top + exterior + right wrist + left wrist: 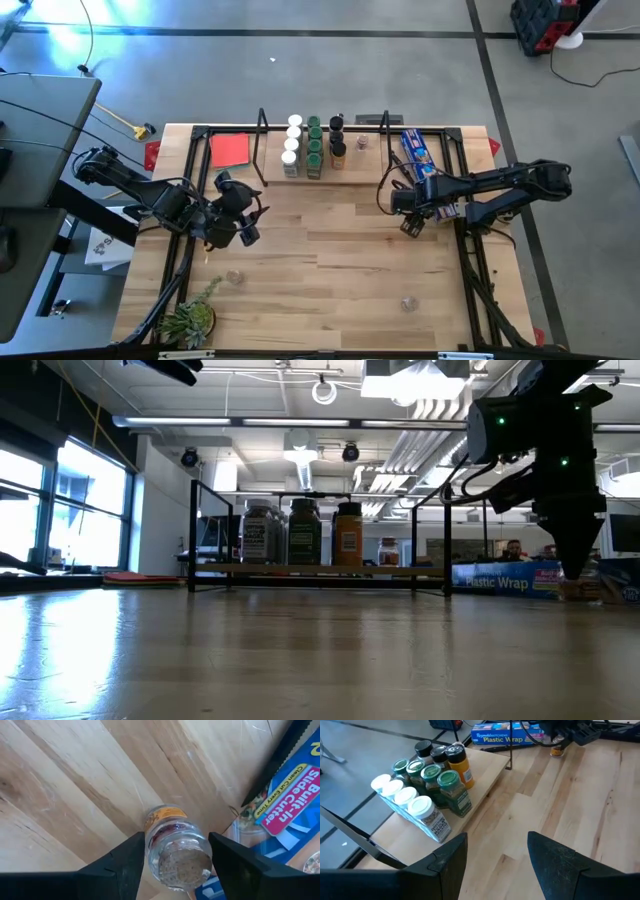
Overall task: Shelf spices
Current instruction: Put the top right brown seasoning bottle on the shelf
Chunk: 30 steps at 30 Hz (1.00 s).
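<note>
Item: spices. We count a cluster of jars (312,147) standing upright on the shelf (275,180) at the far edge of the counter (330,260): a row with white tops (407,802), a row with green tops (432,780), and black-topped ones (437,754) behind, one of them with an orange body. One small jar (361,142) stands apart on the same board.

Off the shelf, we log a clear-topped jar (177,850) upright on the counter, just beside the blue plastic-wrap box (420,155). Two further jars stand on the near counter, one (235,277) near the plant (190,320), one (408,302) toward the right.

Right tool (175,857): over that clear-topped jar, fingers on either side of it; we cannot tell whether they press it.

Left tool (495,857): spread, holding nothing, above bare counter near the shelf's left end.

Also present: a flat red square (230,150) left of the shelf.
</note>
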Tool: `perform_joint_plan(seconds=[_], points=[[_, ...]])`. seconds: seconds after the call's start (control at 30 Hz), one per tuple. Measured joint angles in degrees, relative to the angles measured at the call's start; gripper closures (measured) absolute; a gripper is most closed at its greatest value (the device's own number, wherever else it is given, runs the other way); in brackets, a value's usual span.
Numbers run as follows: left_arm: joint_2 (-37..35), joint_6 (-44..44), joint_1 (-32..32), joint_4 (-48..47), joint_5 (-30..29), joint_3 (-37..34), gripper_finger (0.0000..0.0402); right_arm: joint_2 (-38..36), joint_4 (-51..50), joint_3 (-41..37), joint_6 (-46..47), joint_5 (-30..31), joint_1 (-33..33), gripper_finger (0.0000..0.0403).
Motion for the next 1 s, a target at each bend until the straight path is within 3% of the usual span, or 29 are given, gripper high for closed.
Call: perform_joint_plan(seconds=[0.4,0.53,0.77,1.0], points=[[0.0,-0.5,-1.0,0.1,-0.1,0.0,0.02,2.6,-0.1,0.3,1.3,-1.6,0.0,0.0245],[0.0,-0.6,-1.7,0.1,-0.1,0.0,0.02,3.1,-0.8,1.5,1.3,-2.6,0.0,0.0288],[0.0,-0.6,-2.3,0.5,-0.1,0.0,0.02,2.9,0.7,11.0,-2.1,-5.3,0.5,0.0393],[0.0,-0.5,-2.3,1.0,0.4,0.0,0.02,2.9,-10.8,18.9,-6.6,-7.8,1.9,0.0369]])
